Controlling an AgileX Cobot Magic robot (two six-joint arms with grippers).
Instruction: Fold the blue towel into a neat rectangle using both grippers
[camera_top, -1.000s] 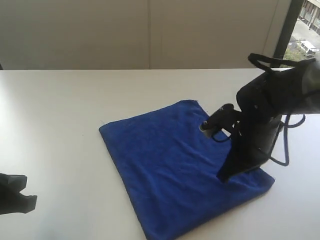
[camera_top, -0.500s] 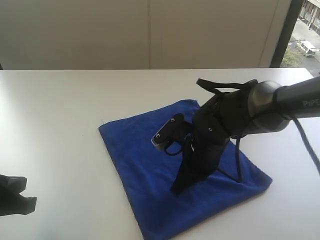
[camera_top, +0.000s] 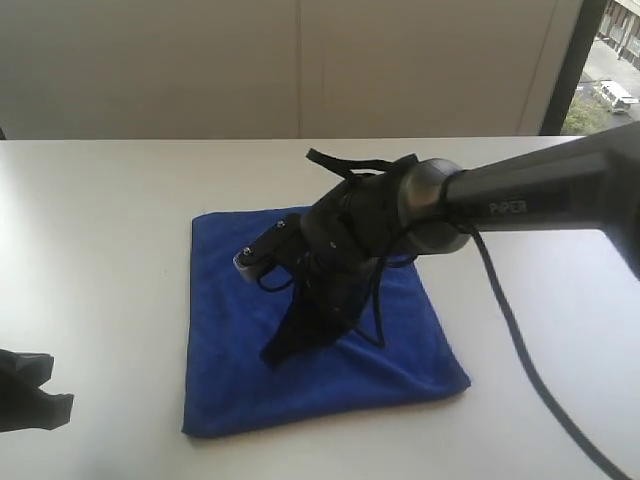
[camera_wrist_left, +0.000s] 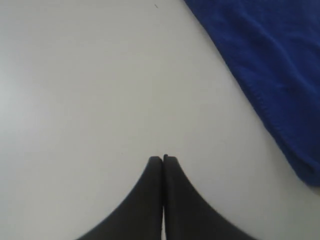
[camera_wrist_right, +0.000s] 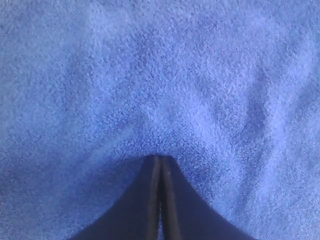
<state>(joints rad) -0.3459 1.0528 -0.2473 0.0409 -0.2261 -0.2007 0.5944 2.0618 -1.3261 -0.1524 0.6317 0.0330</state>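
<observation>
Nearest the camera, the black left gripper (camera_top: 58, 398) sits well above the bare white tabletop (camera_top: 100, 220), to the left of the deep royal-blue soft microfibre towel (camera_top: 225, 330) and apart from its near left corner. Its two dark fingers are pressed together with nothing between them. In the left wrist view the same closed tips (camera_wrist_left: 163, 159) point across bare table, with the towel's stitched edge (camera_wrist_left: 270, 65) lying beyond them, not touching.

The towel lies flat as a roughly square patch in the middle of the table, its surface lightly creased. The black right gripper (camera_top: 273, 354) comes down onto the towel's middle, a little toward its near edge, jaws closed tight and grasping nothing. In the right wrist view its joined tips (camera_wrist_right: 161, 159) rest against the blue pile (camera_wrist_right: 160, 75), with soft creases spreading from them.

The right arm (camera_top: 520, 200), dark grey and lettered PIPER, reaches in from beyond the towel's right side, trailing black cables (camera_top: 510, 320). Behind the towel's far edge the table ends at a pale beige wall (camera_top: 300, 70).
</observation>
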